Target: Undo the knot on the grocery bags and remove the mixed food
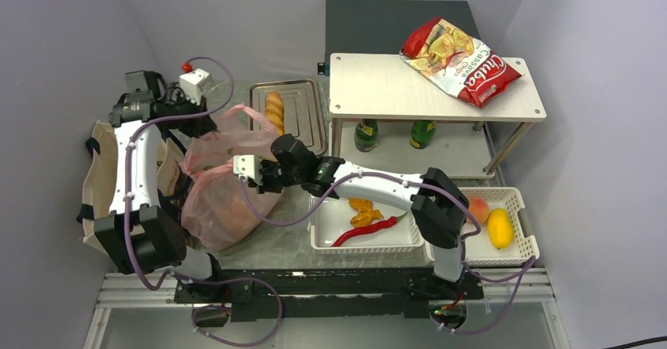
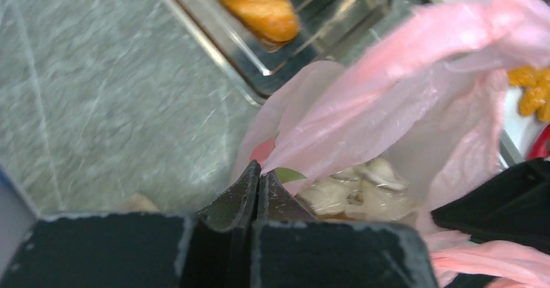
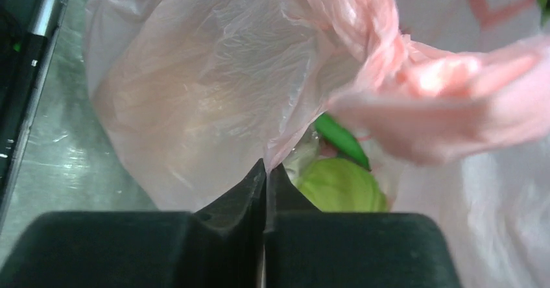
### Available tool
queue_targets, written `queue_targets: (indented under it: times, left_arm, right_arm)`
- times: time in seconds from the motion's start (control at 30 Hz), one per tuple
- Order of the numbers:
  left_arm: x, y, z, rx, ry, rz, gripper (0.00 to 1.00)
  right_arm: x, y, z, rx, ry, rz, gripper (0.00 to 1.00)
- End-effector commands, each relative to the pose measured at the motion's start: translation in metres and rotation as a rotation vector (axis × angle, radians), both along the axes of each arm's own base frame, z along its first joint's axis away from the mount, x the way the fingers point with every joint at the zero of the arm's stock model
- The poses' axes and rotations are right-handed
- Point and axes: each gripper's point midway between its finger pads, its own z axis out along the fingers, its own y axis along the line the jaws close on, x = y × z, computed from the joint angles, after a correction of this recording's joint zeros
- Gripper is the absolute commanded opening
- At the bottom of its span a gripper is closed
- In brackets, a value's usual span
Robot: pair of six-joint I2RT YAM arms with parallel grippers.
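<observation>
left gripper (image 2: 258, 170) and right gripper (image 3: 266, 167) are each closed on thin plastic of the pink bag (image 1: 222, 207); green cabbage (image 3: 340, 185) shows inside.

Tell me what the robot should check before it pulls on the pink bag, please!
1. Grip of left hand on pink bag: ok, shut on its film.
2. Grip of right hand: ok, shut on the film too.
3. Is the knot undone: not ok, the plastic looks twisted together.
4. Each hand on a different side of the opening: cannot tell.
5. Food safely inside: ok, green cabbage sits low in the bag.
</observation>
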Motion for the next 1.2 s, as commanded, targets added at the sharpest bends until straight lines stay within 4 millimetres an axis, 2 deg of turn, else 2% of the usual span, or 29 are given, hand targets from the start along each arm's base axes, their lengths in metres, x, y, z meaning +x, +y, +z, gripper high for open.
queue_targets:
  times: [0.0,0.1,0.37,0.5,0.53,0.57,0.63,0.7,0.73,0.83,0.93,1.07,1.17]
  left_arm:
    - [0.006,0.039,0.016,-0.024,-0.031,0.133,0.0]
    - [0.007,0.057,0.015,-0.017,-0.038,0.195,0.0]
    - [0.017,0.074,0.02,-0.004,-0.061,0.272,0.0]
    - [0.015,0.075,0.03,-0.015,-0.059,0.242,0.01]
    - [0.011,0.073,0.035,-0.017,-0.066,0.22,0.12]
    - [0.004,0.068,0.045,-0.043,-0.095,0.176,0.3]
    - [-0.014,0.058,0.065,-0.079,-0.144,0.084,0.57]
    - [-0.039,0.045,0.082,-0.063,-0.199,-0.044,0.77]
    - [-0.053,0.037,0.086,-0.041,-0.213,-0.107,0.82]
    - [-0.09,0.016,0.089,-0.011,-0.209,-0.217,0.86]
    - [-0.115,0.002,0.08,0.037,-0.243,-0.263,0.89]
    - [-0.146,-0.026,0.043,0.19,-0.258,-0.474,0.94]
    - [-0.145,-0.034,0.017,0.189,-0.189,-0.508,0.93]
  right_arm:
    - [0.002,-0.008,0.047,0.067,-0.088,-0.028,0.0]
    - [0.013,-0.03,0.058,0.068,-0.136,-0.097,0.0]
    - [0.052,-0.078,0.096,0.141,-0.173,-0.25,0.0]
    - [0.048,-0.088,0.104,0.165,-0.148,-0.226,0.0]
    - [0.044,-0.089,0.101,0.163,-0.147,-0.208,0.0]
    - [0.04,-0.088,0.098,0.162,-0.151,-0.188,0.0]
    - [0.032,-0.085,0.09,0.157,-0.142,-0.162,0.0]
    - [0.024,-0.08,0.085,0.146,-0.142,-0.134,0.0]
    - [0.022,-0.079,0.085,0.147,-0.145,-0.127,0.0]
    - [0.018,-0.077,0.086,0.156,-0.155,-0.113,0.0]
    - [0.017,-0.079,0.088,0.155,-0.161,-0.109,0.0]
    - [0.013,-0.083,0.092,0.163,-0.172,-0.1,0.0]
    - [0.012,-0.084,0.093,0.163,-0.173,-0.099,0.0]
